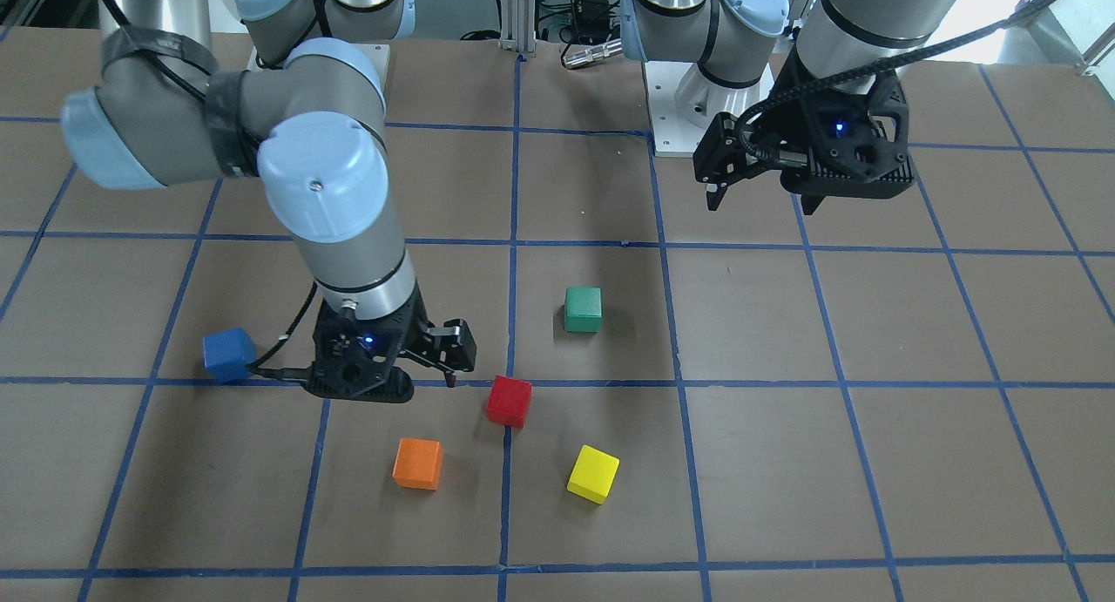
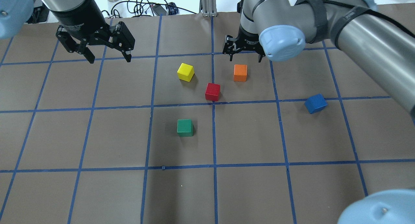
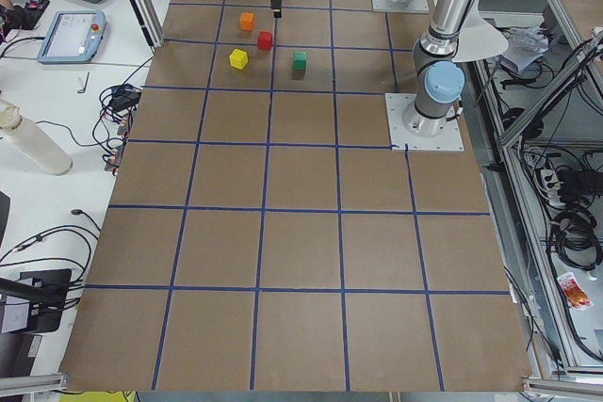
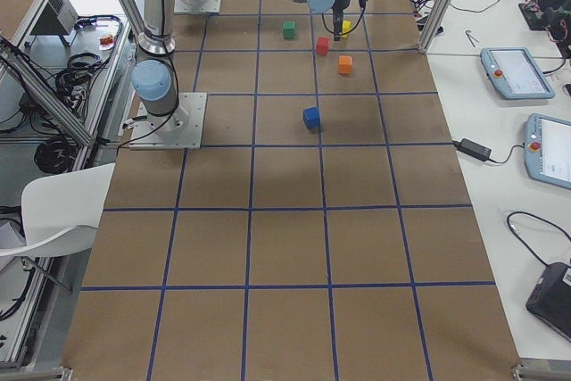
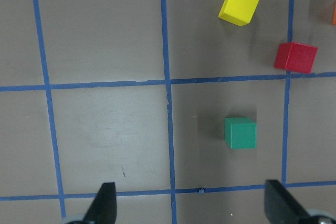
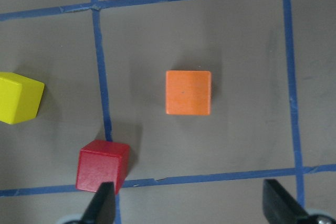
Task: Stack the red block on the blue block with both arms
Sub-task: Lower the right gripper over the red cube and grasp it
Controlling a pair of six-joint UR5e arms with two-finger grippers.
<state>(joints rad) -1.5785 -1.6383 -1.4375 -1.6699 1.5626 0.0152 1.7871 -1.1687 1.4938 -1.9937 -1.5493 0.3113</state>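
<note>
The red block (image 2: 212,91) sits on the table by a blue tape crossing, between the yellow and orange blocks; it also shows in the front view (image 1: 509,401) and in both wrist views (image 6: 102,164) (image 5: 295,57). The blue block (image 2: 315,103) lies alone, turned at an angle, towards the robot's right (image 1: 228,355). My right gripper (image 2: 244,58) is open and empty, hovering just beyond the orange block (image 6: 188,92), apart from the red block. My left gripper (image 2: 109,58) is open and empty, raised above the table's far left part, far from both blocks.
A yellow block (image 2: 185,71) and an orange block (image 2: 240,72) flank the red one. A green block (image 2: 184,127) stands nearer the robot. The brown table (image 2: 97,136) carries a blue tape grid. Cables and teach pendants lie beyond the table edges.
</note>
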